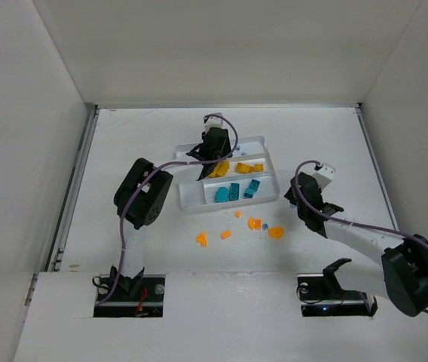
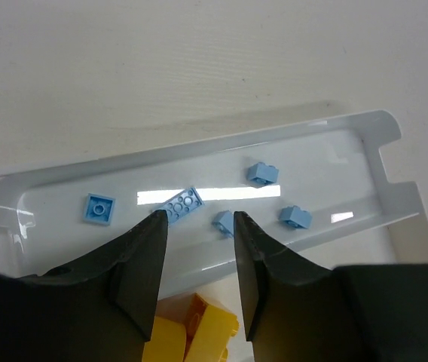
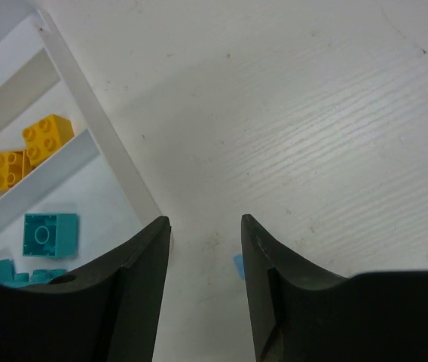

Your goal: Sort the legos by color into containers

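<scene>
The white tray (image 1: 191,197) lies mid-table. In the left wrist view its far section (image 2: 334,136) holds several light blue legos (image 2: 97,208). The middle section holds yellow legos (image 1: 244,167), which also show in the left wrist view (image 2: 191,332). The near section holds teal legos (image 1: 233,191). My left gripper (image 1: 215,158) hangs over the tray, open and empty (image 2: 197,219). Several orange legos (image 1: 255,223) lie loose on the table in front of the tray. My right gripper (image 1: 292,197) is open and empty (image 3: 206,220) just right of the tray's end wall (image 3: 101,128). A small light blue piece (image 3: 238,264) lies by its right finger.
In the right wrist view yellow bricks (image 3: 48,136) and a teal brick (image 3: 50,234) sit in the tray's sections. A small blue piece (image 1: 264,225) lies among the orange ones. White walls close the table in at the back and both sides.
</scene>
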`<state>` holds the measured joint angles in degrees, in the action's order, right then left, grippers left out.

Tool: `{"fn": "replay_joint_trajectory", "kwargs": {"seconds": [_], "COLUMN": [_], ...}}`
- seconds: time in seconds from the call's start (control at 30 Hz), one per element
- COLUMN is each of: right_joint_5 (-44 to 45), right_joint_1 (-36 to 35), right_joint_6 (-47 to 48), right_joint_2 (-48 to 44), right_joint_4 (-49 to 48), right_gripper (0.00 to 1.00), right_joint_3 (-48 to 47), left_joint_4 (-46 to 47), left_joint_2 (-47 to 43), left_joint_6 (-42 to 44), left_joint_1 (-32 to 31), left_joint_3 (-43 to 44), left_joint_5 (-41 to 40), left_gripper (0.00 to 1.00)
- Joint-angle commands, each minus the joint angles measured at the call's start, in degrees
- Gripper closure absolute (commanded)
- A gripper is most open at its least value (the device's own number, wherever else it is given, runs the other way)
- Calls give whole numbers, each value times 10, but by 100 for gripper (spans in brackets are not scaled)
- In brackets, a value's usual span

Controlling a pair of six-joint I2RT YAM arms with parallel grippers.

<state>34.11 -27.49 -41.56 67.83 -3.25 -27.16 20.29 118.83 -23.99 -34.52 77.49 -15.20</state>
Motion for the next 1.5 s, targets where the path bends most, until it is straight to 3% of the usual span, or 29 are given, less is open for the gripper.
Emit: {"fn": "replay_joint_trajectory", "kwargs": {"seconds": [0.0,0.2,0.4,0.53,0.67,1.0,1.47], "right_joint_5": [-3,-13,0,-11,-6,-9,-24], "right_joint_1": [-6,-9,-1,5,1,-21,-21], "right_joint_6": [-29,-39,-26,-20,-36,-60,-47], "right_joint_2": [-18,-27,-70,-75,-86,-162,-152], "right_joint_4": [47,56,83,98,123,156,110], "right_gripper": [54,60,79,78,73,71,71], "right_joint_3": [-3,12,11,1,1,23,38], "left_joint_4": [31,69,59,42,26,4,-5], "left_joint_2": [-71,-169,-229,-231,-214,-165,-120], "left_joint_6": [7,-31,-48,-40,-20,23,24], "left_joint_1": [-7,-58,-184,-259,-295,-355,-386], "left_joint_3": [-29,-128,-202,-226,-236,-233,-204], "left_joint_5": [-12,-14,-16,-20,-36,-30,-83], "left_gripper": [62,66,77,78,74,63,64]}}
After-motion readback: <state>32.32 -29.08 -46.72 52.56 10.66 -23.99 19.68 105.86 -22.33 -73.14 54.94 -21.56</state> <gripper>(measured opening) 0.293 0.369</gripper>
